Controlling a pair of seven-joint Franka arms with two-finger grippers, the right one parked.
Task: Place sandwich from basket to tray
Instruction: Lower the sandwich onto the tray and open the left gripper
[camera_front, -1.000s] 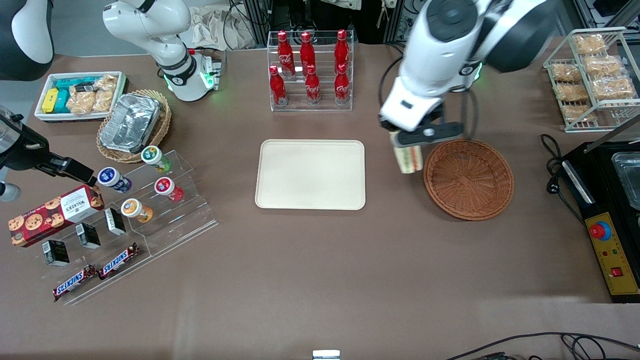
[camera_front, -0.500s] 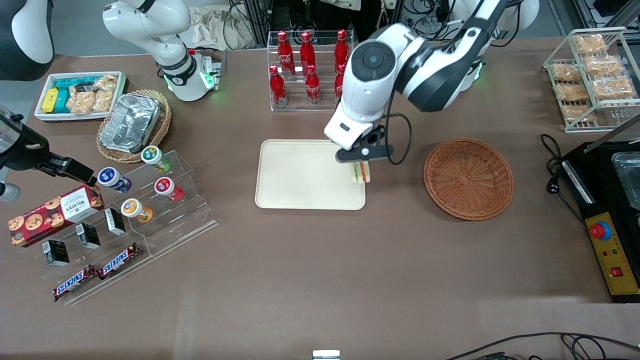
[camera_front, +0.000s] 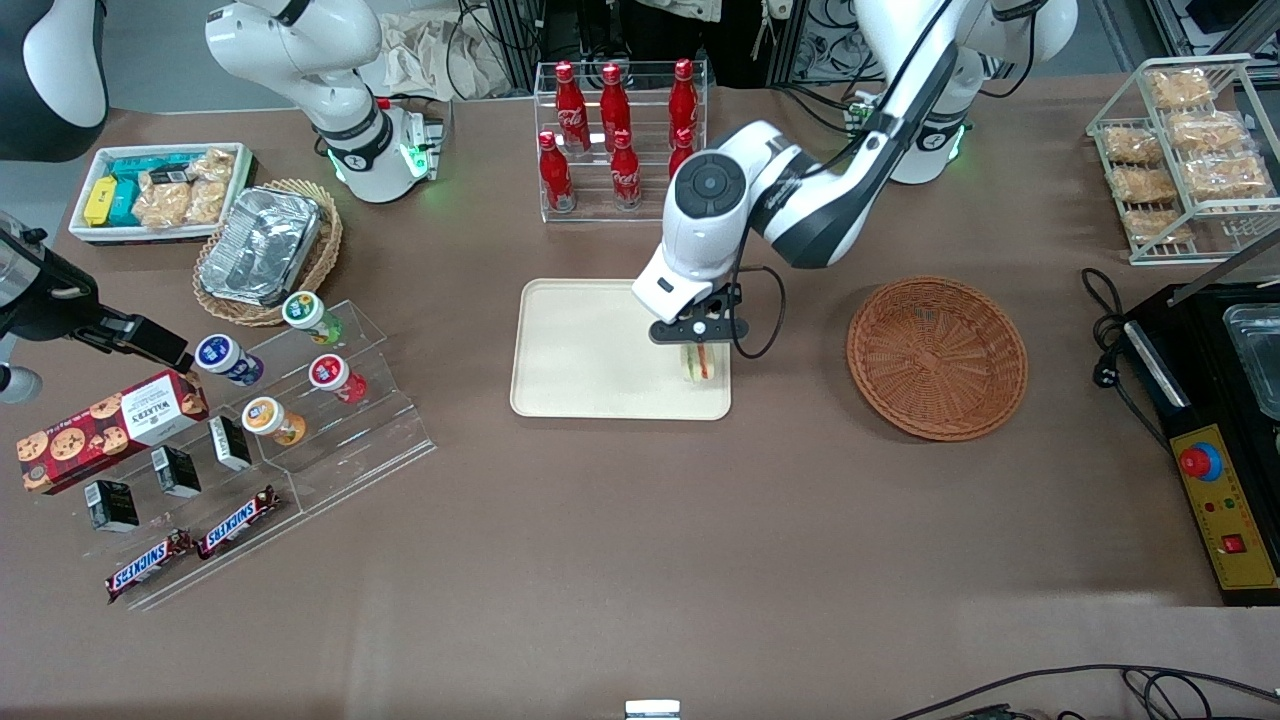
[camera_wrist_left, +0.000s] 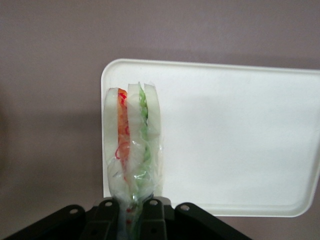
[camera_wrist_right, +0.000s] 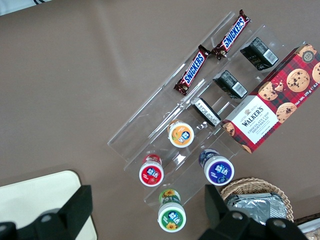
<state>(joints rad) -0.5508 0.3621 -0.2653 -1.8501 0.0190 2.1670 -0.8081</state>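
Observation:
My left gripper (camera_front: 698, 345) is shut on the wrapped sandwich (camera_front: 699, 363) and holds it over the cream tray (camera_front: 600, 350), near the tray's edge toward the working arm's end. In the left wrist view the sandwich (camera_wrist_left: 132, 145) hangs edge-on from the gripper (camera_wrist_left: 131, 212), with orange, red and green filling showing, above the tray (camera_wrist_left: 235, 140) close to its corner. I cannot tell whether the sandwich touches the tray. The reddish-brown wicker basket (camera_front: 936, 357) stands beside the tray, toward the working arm's end, and holds nothing.
A clear rack of red bottles (camera_front: 620, 140) stands farther from the front camera than the tray. A tan basket with a foil container (camera_front: 265, 250) and a clear stand of snacks (camera_front: 260, 420) lie toward the parked arm's end. A wire rack of bagged snacks (camera_front: 1185, 150) and a black appliance (camera_front: 1220, 400) sit at the working arm's end.
The gripper carried the sandwich from beside the basket across to the tray, then moved lower and a little farther in over the tray.

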